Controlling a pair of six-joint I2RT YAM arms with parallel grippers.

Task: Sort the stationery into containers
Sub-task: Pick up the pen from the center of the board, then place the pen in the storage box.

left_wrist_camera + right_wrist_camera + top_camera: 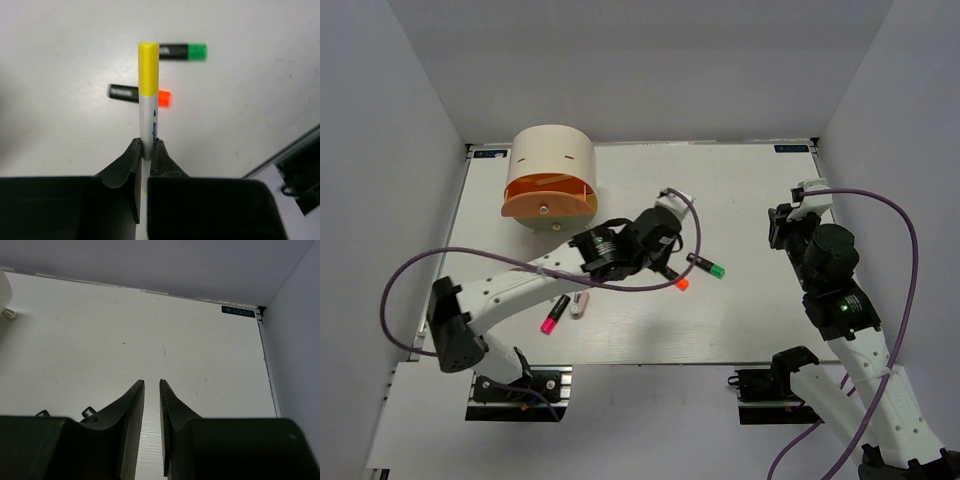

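My left gripper is shut on a thin cream stick with a yellow tip, held above the table. Below it lie a green-capped highlighter and an orange-capped highlighter. From above, the left gripper hovers next to the orange-capped highlighter, with the green-capped highlighter just to its right. A pink-capped highlighter and a stubby white-pink piece lie lower left. The cream cylindrical box with its orange drawer stands at the back left. My right gripper hangs at the right, jaws a narrow gap apart, holding nothing.
Grey walls enclose the table on three sides. The left arm's purple cable loops over the table's left part. A black label marks the far right corner. The box's edge shows at the left of the right wrist view.
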